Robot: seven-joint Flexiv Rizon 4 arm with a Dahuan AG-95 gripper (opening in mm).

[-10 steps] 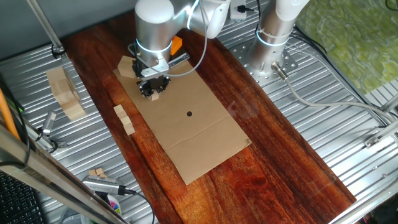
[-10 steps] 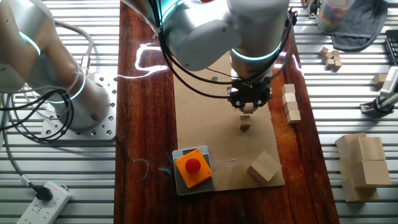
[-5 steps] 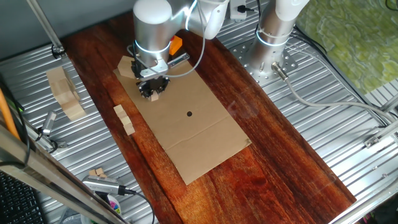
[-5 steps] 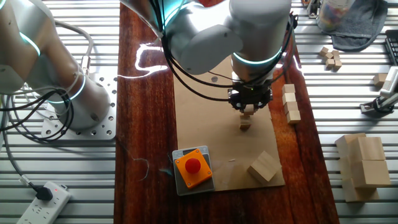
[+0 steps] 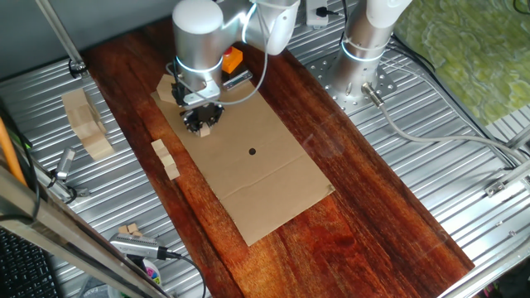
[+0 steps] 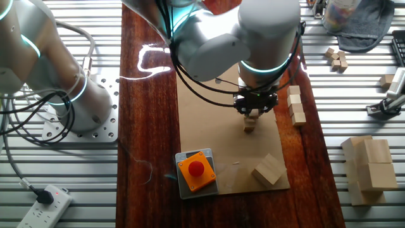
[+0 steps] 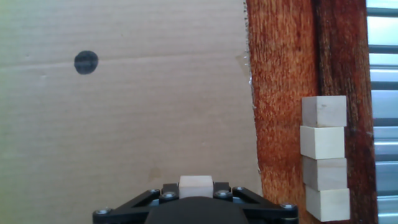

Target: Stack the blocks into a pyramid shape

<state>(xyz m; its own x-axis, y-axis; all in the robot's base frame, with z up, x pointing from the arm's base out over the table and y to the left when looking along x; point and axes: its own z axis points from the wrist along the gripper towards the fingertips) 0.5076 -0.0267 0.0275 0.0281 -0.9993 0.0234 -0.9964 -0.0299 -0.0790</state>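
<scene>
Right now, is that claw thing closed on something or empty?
Closed on something. In the hand view, the tool has a small wooden block pinched between its fingers, above the cardboard sheet.

A dark wooden tabletop (image 5: 373,215) lies on ribbed metal decking (image 5: 464,124), a cardboard sheet (image 5: 265,165) spread across it.

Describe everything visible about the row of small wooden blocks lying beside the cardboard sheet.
The row of blocks is four small pale, unpainted wooden cubes set end to end in one straight line, faces touching or nearly so. In the hand view they lie on the dark wooden board near its edge, beside the cardboard sheet but apart from it. They are flat, not stacked. Nothing grips them; the gripper works over the cardboard, away from the row.
</scene>
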